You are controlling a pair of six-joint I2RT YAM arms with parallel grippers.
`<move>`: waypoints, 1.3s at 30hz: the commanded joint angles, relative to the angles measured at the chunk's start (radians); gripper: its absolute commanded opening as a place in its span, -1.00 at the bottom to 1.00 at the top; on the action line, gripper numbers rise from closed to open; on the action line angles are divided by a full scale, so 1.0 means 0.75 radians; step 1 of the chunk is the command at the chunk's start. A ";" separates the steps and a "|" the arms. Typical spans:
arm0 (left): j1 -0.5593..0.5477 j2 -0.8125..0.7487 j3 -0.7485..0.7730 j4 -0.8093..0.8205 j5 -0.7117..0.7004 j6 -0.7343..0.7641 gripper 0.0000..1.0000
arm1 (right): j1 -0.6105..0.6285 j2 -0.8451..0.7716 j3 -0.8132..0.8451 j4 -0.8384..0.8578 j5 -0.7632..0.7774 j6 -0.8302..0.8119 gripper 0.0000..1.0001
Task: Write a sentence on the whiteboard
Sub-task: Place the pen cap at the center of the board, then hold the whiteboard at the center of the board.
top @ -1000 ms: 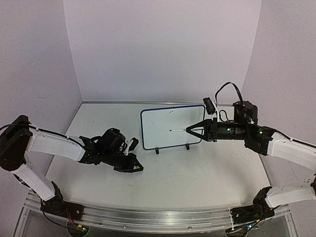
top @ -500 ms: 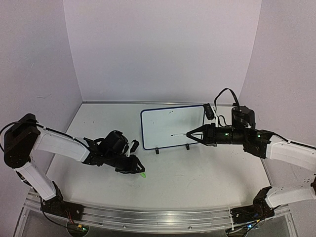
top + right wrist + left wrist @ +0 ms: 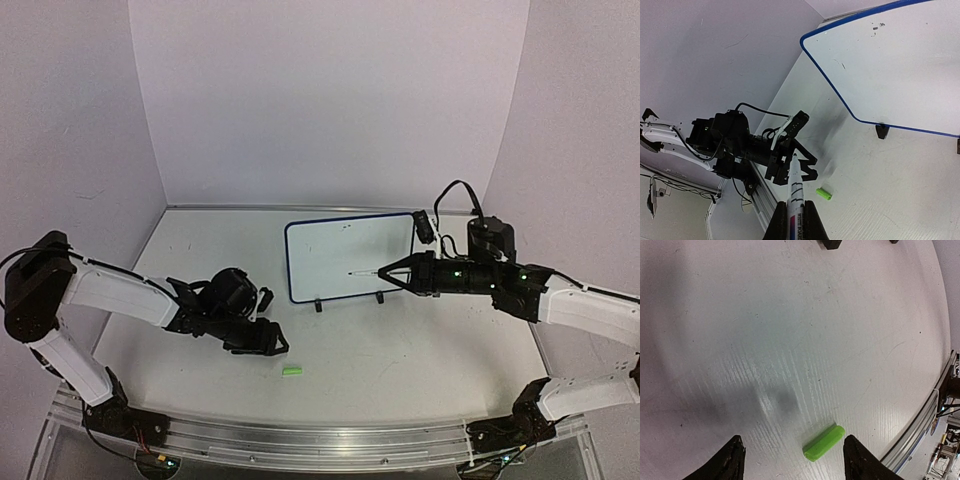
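Whiteboard [image 3: 345,255] looks light, tippy on 2 feet [image 3: 318,306], so press gently; right gripper [image 3: 383,270] pinches marker [image 3: 795,195], left gripper [image 3: 792,440] gapes above cap [image 3: 824,443].

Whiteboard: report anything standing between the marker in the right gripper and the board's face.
Nothing visible does. The right gripper holds the marker with its tip toward the whiteboard, and no object shows between them. The green cap lies on the table near the open left gripper, well off that path.
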 commanded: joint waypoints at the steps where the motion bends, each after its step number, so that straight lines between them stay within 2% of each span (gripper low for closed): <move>1: 0.034 -0.114 0.106 -0.152 -0.036 0.115 0.44 | 0.020 0.001 0.007 -0.004 0.042 -0.033 -1.00; 8: 0.218 -0.170 0.371 -0.472 0.070 0.453 0.47 | 0.054 0.026 0.035 0.041 0.145 -0.040 -1.00; 13: 0.350 -0.128 0.634 -0.583 0.208 0.697 0.48 | 0.057 0.067 0.011 0.193 0.216 0.003 -1.00; 16: 0.386 -0.059 0.777 -0.628 0.206 0.801 0.50 | 0.057 0.111 0.007 0.305 0.237 0.029 -1.00; 23: 0.422 0.044 0.881 -0.485 0.307 0.960 0.50 | 0.057 0.267 0.036 0.494 0.244 0.060 -1.00; 29: 0.440 0.147 0.969 -0.447 0.340 1.096 0.47 | 0.057 0.380 0.106 0.532 0.247 0.034 -1.00; 34: 0.448 0.200 0.999 -0.398 0.387 1.144 0.37 | 0.057 0.448 0.151 0.537 0.239 0.021 -1.00; 39: 0.451 0.248 1.030 -0.374 0.356 1.171 0.24 | 0.057 0.495 0.198 0.538 0.230 0.004 -1.00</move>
